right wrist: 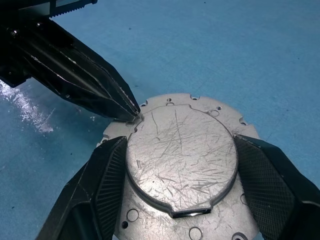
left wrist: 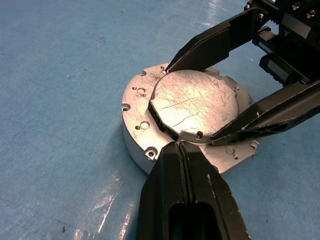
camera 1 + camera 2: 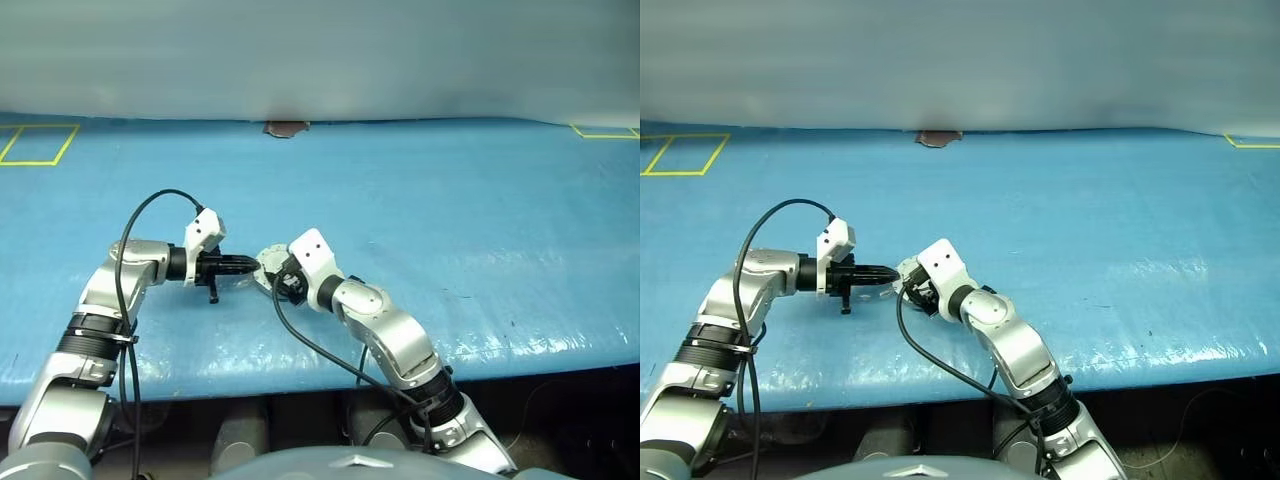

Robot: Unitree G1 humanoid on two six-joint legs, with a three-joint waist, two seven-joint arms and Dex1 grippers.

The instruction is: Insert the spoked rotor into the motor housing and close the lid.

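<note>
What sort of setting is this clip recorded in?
Probably a lab or test workbench: a wide blue-covered table with yellow taped squares, a plain pale wall behind, and a lone motor housing under two grippers.

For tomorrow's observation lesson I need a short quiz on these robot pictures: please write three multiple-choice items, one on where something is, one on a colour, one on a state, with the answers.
1. Where does the round metal casing lie?
A. on the blue table, between the two hands
B. on the floor
C. on a yellow tray

2. What colour is the lid's outer face?
A. red
B. scratched silver-grey
C. black

3. How are the two hands set?
A. both wide open
B. both shut
C. left shut, right spread either side of the lid

Answers:
1 A: the casing sits on the table with a hand at each side.
2 B: the lid is scratched silver-grey.
3 C: the left hand has its fingers pressed together at the lid's edge, while the right hand has one finger at each side of the lid.
</note>
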